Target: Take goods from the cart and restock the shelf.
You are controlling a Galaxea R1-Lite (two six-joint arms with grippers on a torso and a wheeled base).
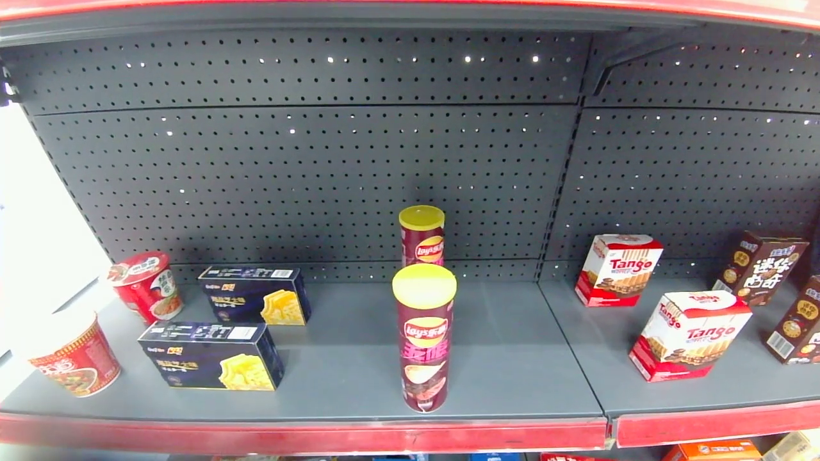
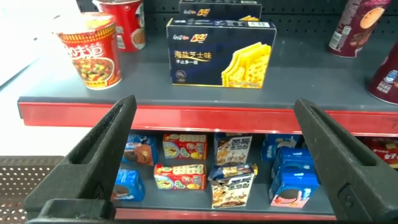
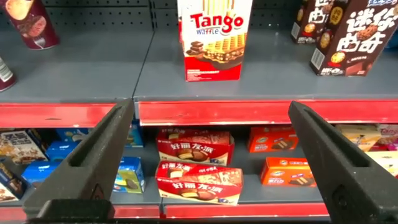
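Observation:
The grey shelf (image 1: 512, 358) carries two maroon chip cans with yellow lids, one at the front (image 1: 423, 337) and one behind it (image 1: 421, 235). Left of them lie two dark blue cracker boxes (image 1: 212, 356) (image 1: 255, 295) and two red noodle cups (image 1: 75, 355) (image 1: 147, 286). On the right stand two white-and-red wafer boxes (image 1: 689, 335) (image 1: 617, 269) and brown biscuit boxes (image 1: 759, 267). My left gripper (image 2: 214, 165) hangs open below the shelf's red front edge (image 2: 205, 116), facing a blue cracker box (image 2: 219, 53). My right gripper (image 3: 211, 165) is open too, in front of a wafer box (image 3: 214, 38).
A perforated dark back panel (image 1: 307, 173) closes the shelf behind. A lower shelf holds packed snack boxes (image 2: 183, 168) (image 3: 198, 171). Open floor lies between the chip cans and the wafer boxes (image 1: 512, 320). A metal grid (image 2: 25, 171) shows low beside the left gripper.

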